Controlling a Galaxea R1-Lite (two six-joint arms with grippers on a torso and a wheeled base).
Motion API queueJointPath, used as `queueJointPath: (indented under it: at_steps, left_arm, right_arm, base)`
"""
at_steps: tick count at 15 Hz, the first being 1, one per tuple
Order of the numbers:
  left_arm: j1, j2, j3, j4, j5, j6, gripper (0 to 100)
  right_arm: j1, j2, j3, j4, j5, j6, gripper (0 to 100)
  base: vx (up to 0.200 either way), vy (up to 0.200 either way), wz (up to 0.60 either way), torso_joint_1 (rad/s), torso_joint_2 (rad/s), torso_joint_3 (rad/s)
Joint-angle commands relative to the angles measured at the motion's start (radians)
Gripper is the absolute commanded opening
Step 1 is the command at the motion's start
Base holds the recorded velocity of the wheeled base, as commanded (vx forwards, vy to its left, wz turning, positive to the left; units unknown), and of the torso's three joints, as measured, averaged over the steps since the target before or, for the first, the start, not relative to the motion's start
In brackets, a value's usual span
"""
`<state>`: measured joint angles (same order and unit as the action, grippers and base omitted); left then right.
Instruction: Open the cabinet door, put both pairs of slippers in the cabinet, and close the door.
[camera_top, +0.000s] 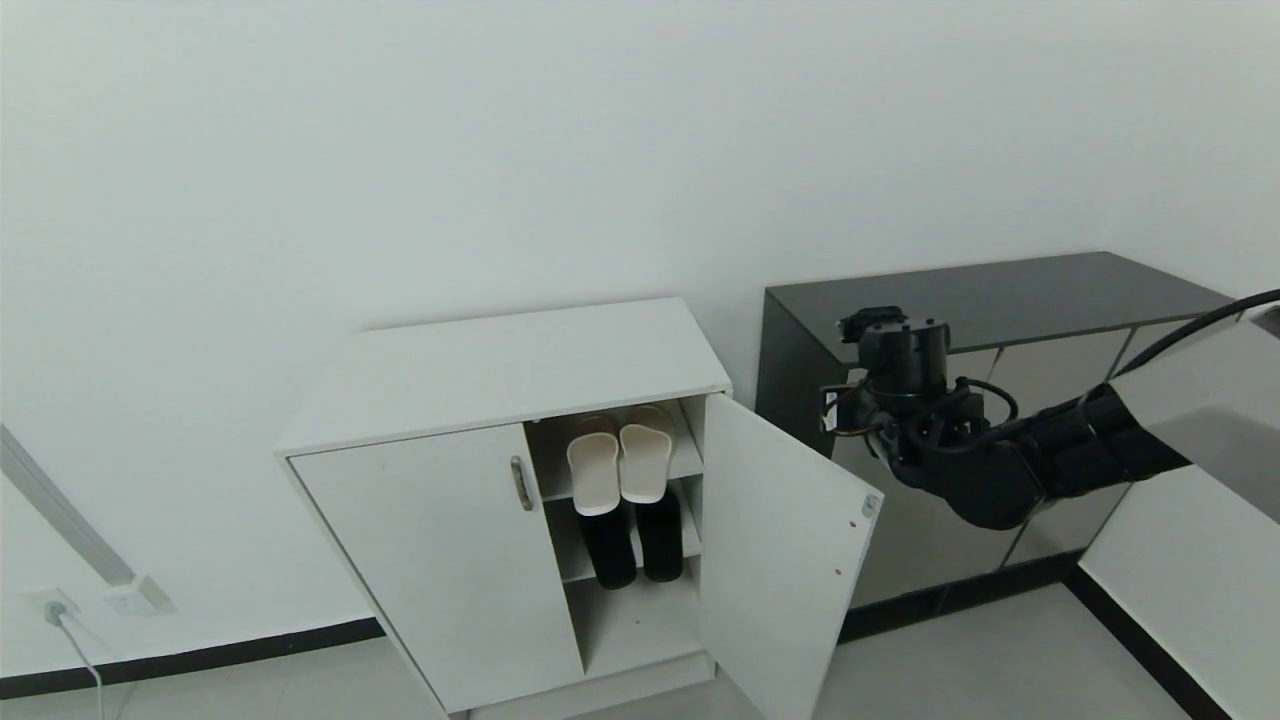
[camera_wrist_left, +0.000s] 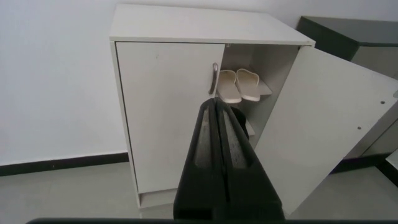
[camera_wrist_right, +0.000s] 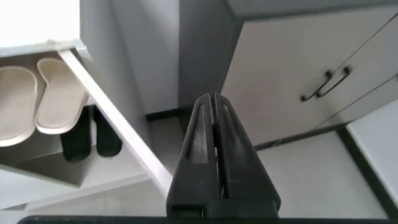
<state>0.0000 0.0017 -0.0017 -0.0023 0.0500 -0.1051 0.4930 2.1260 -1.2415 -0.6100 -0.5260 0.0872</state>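
The white cabinet (camera_top: 500, 370) stands against the wall with its left door (camera_top: 440, 560) closed and its right door (camera_top: 780, 540) swung open. A pair of white slippers (camera_top: 620, 465) lies on the upper shelf, and a pair of black slippers (camera_top: 635, 545) on the shelf below. My right gripper (camera_wrist_right: 216, 98) is shut and empty. It hangs just outside the open door's edge (camera_wrist_right: 118, 134), apart from it. My left gripper (camera_wrist_left: 215, 102) is also shut and empty, held in front of the cabinet. Beyond it lie the white slippers (camera_wrist_left: 239, 85) and the open door (camera_wrist_left: 336, 118).
A dark sideboard (camera_top: 1000, 290) with pale drawer fronts stands right of the cabinet, close behind the open door. A white wall stands at the far right. A wall socket with a cable (camera_top: 50, 605) is low on the left wall.
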Motion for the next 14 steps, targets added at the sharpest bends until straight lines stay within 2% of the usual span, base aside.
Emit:
queueJointPath:
  at_steps: [1, 3, 4, 6, 14]
  left_arm:
    - [0.0, 0.0, 0.0, -0.001, 0.001, -0.001, 0]
    - [0.0, 0.0, 0.0, -0.001, 0.001, -0.001, 0]
    - [0.0, 0.0, 0.0, -0.001, 0.001, -0.001, 0]
    - [0.0, 0.0, 0.0, -0.001, 0.001, -0.001, 0]
    - [0.0, 0.0, 0.0, -0.001, 0.001, -0.001, 0]
  right_arm:
    - [-0.011, 0.051, -0.021, 0.003, 0.009, 0.02, 0]
    - [-0.016, 0.057, -0.032, 0.05, 0.034, 0.062, 0]
    - [-0.022, 0.058, -0.055, 0.128, 0.084, 0.117, 0]
    - [-0.037, 0.071, -0.095, 0.196, 0.121, 0.163, 0]
    - [-0.04, 0.097, -0.099, 0.239, 0.158, 0.19, 0]
  base:
    - [0.0, 0.0, 0.0, 0.0, 0.0, 0.0]
    - [0.0, 0.0, 0.0, 0.0, 0.0, 0.0]
    - [0.0, 0.0, 0.0, 0.0, 0.0, 0.0]
    - [0.0, 0.0, 0.0, 0.0, 0.0, 0.0]
    - [0.0, 0.0, 0.0, 0.0, 0.0, 0.0]
